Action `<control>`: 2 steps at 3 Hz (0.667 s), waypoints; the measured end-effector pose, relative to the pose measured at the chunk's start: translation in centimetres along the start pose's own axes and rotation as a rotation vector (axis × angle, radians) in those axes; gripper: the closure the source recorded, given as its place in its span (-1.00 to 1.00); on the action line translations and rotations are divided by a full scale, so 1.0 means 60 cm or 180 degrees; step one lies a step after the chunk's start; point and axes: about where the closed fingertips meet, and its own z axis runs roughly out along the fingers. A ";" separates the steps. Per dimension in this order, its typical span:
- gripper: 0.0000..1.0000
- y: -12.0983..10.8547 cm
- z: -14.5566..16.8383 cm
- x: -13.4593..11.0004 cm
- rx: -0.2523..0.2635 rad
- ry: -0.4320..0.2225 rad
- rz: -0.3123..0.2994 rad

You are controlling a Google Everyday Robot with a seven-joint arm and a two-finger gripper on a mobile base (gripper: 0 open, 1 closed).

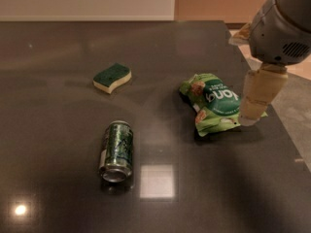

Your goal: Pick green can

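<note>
The green can (116,150) lies on its side on the dark table (58,47), left of centre toward the front, its silver end facing me. My gripper (257,98) hangs from the grey arm at the right, just over the right edge of a green snack bag (214,103). It is far to the right of the can and holds nothing that I can see.
A green-and-cream sponge (112,77) lies behind the can. The crinkled green snack bag lies between the can and the gripper. The table's right edge (286,140) runs just past the gripper, with floor beyond. A bright light reflection (156,181) sits beside the can.
</note>
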 end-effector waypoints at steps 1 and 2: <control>-1.00 -0.010 0.028 -0.079 -0.0083 -0.0203 -0.0496; -1.00 -0.011 0.053 -0.139 -0.0182 -0.0329 -0.0958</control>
